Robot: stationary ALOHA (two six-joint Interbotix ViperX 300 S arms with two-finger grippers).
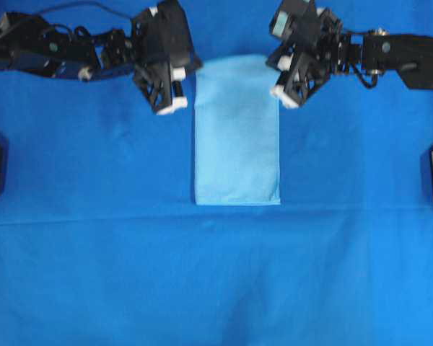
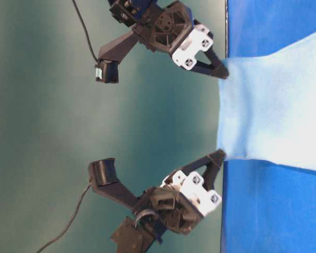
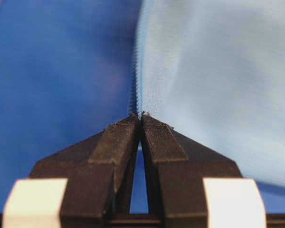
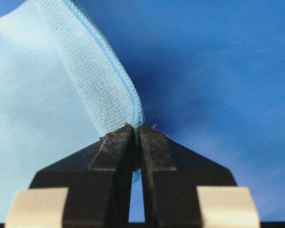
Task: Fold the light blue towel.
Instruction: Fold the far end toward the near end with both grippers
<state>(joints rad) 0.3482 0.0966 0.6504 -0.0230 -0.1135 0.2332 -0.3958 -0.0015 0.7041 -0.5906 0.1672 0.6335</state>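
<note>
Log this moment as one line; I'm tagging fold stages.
left gripper: shut on light blue towel corner | right gripper: shut on other corner | towel edge lifted

Bright, even light, faint shadows; wrist views blur beyond the sharp fingertips (image 3: 133, 124).

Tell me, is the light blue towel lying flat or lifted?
Partly lifted: the left hand and right hand pinch the light blue towel at its far corners, raising that end.
</note>
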